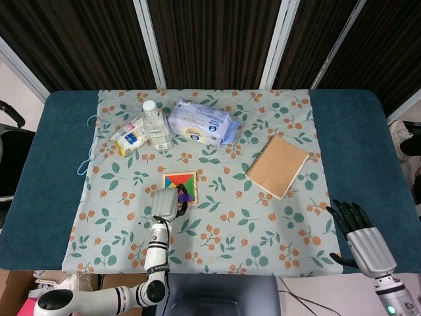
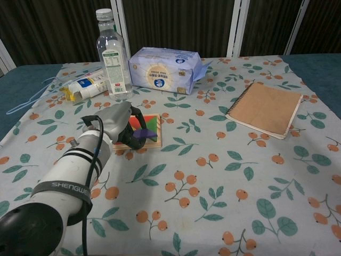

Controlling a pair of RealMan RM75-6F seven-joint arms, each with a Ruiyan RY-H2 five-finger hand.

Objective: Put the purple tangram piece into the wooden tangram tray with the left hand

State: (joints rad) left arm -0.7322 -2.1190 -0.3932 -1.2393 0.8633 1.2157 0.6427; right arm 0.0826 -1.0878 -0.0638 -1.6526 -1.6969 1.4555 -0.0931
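The wooden tangram tray (image 1: 180, 182) (image 2: 154, 140) lies on the flowered cloth, holding coloured pieces. My left hand (image 1: 166, 204) (image 2: 118, 122) sits over the tray's near left part and pinches the purple tangram piece (image 1: 186, 196) (image 2: 142, 134) just above the tray's front edge. The hand hides the tray's left half in the chest view. My right hand (image 1: 360, 232) is held above the table's near right corner with fingers spread and nothing in it; only the head view shows it.
A clear bottle (image 2: 114, 53), a blue wet-wipes pack (image 2: 165, 70) and a yellow-white tube (image 2: 82, 88) stand behind the tray. A brown spiral notebook (image 2: 266, 109) lies to the right. The cloth (image 1: 237, 224) covers the teal table (image 1: 355, 145).
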